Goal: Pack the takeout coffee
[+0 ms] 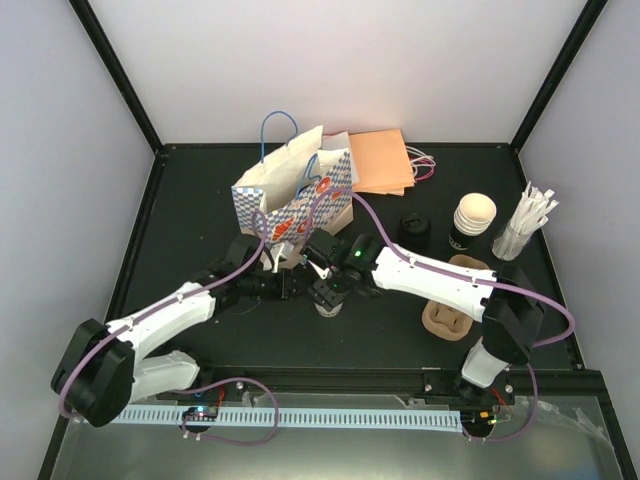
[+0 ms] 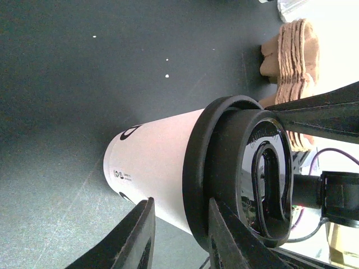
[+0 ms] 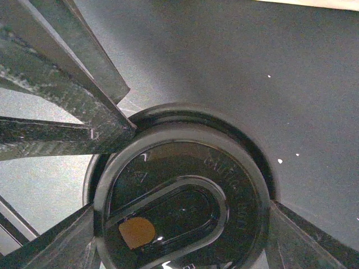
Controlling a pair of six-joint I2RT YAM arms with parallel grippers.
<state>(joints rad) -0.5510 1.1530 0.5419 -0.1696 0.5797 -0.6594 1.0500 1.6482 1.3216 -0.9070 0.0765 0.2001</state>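
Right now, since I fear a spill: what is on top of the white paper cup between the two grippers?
A round black plastic lid caps the white paper cup. Its small hole shows an orange-brown patch; the rest inside is covered.

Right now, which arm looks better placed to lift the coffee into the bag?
Probably the right arm: its jaws straddle the lid from above, touching both sides, with the open bag just beyond. The left arm has its jaws only at the lid's rim, from one side.
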